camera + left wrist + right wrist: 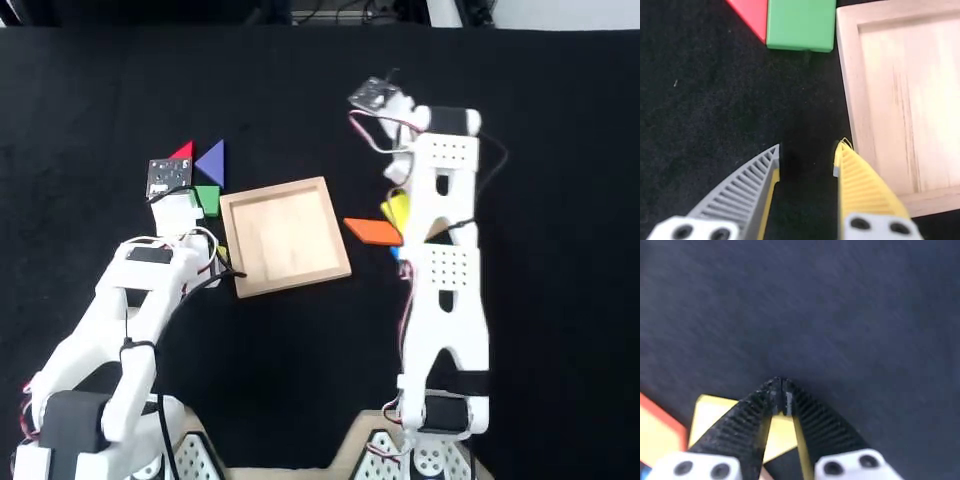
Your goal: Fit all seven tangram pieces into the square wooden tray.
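Spread and empty, your left gripper points at the green piece, lying straight ahead beside the tray rim; your right gripper, pressed together, hovers over the yellow piece.

In the high view the right arm covers most of the yellow piece, one end of the orange piece and all but a sliver of a blue piece. The left arm hides part of the green piece and red triangle, and nearly all of a yellow scrap beside the wooden tray. The left wrist view's edges cut off red, green and tray; in the right wrist view the right gripper masks part of the yellow piece
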Robot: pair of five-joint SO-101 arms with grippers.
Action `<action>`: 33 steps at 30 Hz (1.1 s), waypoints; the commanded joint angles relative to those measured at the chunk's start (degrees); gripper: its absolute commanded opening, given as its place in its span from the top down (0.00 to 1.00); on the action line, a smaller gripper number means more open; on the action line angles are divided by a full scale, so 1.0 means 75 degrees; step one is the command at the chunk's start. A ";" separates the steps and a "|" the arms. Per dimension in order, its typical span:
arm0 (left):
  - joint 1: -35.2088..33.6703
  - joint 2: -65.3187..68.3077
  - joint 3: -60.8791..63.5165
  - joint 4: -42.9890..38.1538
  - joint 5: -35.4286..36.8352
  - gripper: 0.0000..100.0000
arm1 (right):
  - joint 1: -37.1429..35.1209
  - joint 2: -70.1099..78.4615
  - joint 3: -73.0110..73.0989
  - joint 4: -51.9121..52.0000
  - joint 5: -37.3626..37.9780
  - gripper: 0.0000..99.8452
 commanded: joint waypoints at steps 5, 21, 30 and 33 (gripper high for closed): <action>0.0088 -0.0035 -0.0135 -0.0094 0.0000 0.82 | 0.0610 -0.0580 0.0111 0.0293 0.0082 0.99; 0.0100 -0.0035 -0.0147 -0.0094 0.0000 0.82 | -0.0070 -0.5386 0.4636 0.0293 -0.2942 0.99; 0.0100 -0.0035 -0.0135 -0.0094 0.0000 0.82 | -0.0281 -0.8738 1.0309 -0.1477 -0.3223 0.99; 0.0100 -0.0035 -0.0100 -0.0082 0.0000 0.82 | -0.0246 -0.8809 1.1048 -0.2192 -0.3997 0.98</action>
